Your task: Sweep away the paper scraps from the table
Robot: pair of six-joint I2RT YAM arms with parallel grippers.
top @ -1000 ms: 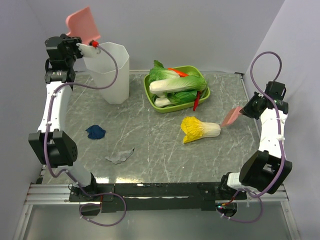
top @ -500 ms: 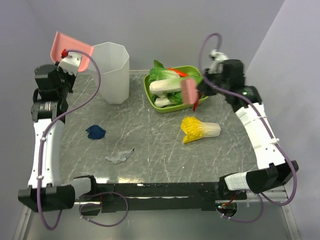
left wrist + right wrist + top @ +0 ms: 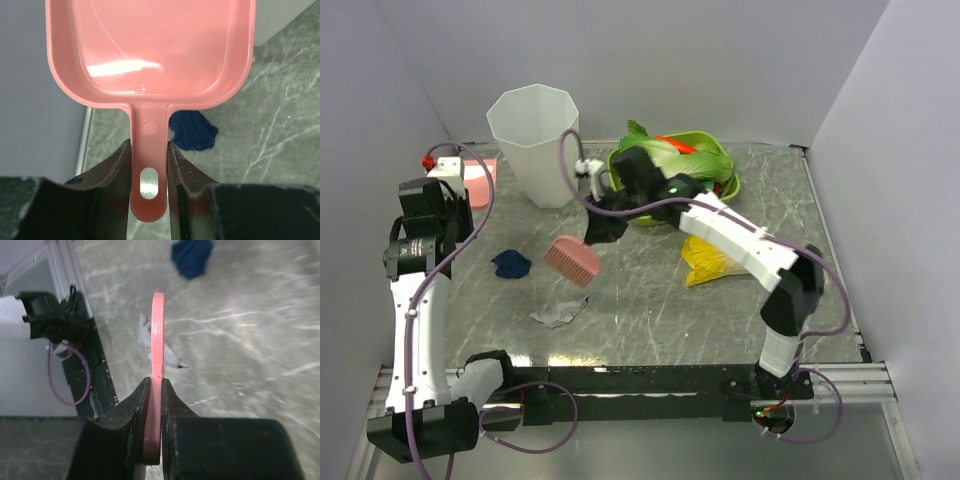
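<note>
Two paper scraps lie on the table [image 3: 650, 300]: a dark blue one [image 3: 511, 263] [image 3: 192, 132] [image 3: 192, 257] at the left and a grey-white one [image 3: 558, 313] [image 3: 172, 357] nearer the front. My left gripper [image 3: 455, 185] [image 3: 149, 165] is shut on the handle of a pink dustpan [image 3: 478, 183] [image 3: 150, 50], held at the table's left edge behind the blue scrap. My right gripper [image 3: 603, 225] [image 3: 155, 405] is shut on a pink brush [image 3: 572, 260] [image 3: 158, 330], which hangs between the two scraps, just right of the blue one.
A tall white bin [image 3: 533, 140] stands at the back left. A green tray [image 3: 725, 190] with toy greens and a red chilli sits at the back middle. A yellow-and-white toy cabbage [image 3: 705, 262] lies partly under my right arm.
My right arm has swung from the far right across to the left middle with the brush. My left arm has lowered the dustpan from above the bin to the table's left side.
</note>
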